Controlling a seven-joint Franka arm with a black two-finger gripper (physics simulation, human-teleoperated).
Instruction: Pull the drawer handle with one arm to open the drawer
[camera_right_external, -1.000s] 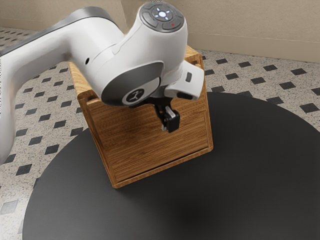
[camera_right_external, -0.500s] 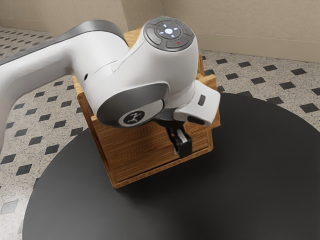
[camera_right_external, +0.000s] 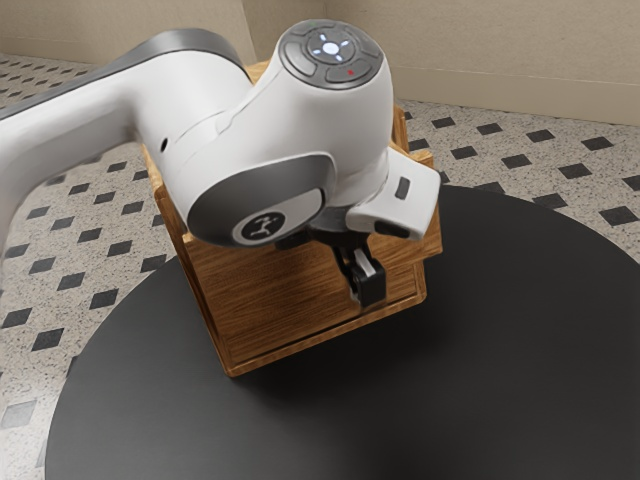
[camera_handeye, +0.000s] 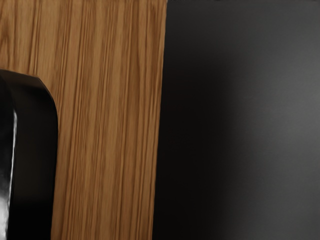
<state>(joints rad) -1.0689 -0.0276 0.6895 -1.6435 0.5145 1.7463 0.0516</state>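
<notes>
Impossible to read the grip of the gripper (camera_right_external: 366, 285) as clamped or slack: seen only as a black tip under the white hand, set against the drawer front (camera_right_external: 280, 300), low and toward the exterior view's right.

Compared with a second ago: sits lower on that face and nearer its lower right corner. Compared with half a second ago: barely shifted, apart from a slight turn of the hand.

Over the same second, a strip of wood showing past the cabinet's (camera_right_external: 190, 255) right edge, just under the hand's flange, where the outline ran straight before. Bottom corner of the cabinet unmoved on the round black table (camera_right_external: 480, 380). Judged from that: drawer started out by a little, far from fully open, with more pulling along the same line wanted.

Handle itself hidden behind the gripper in the exterior view. In the wrist view, a black rounded-cornered bar (camera_handeye: 30, 160) lying against the wood grain beside the hand, possibly that handle; not sure. Beyond the panel's straight edge, dark tabletop.

Inside of the drawer not exposed to either camera; contents, if any, unknown.
</notes>
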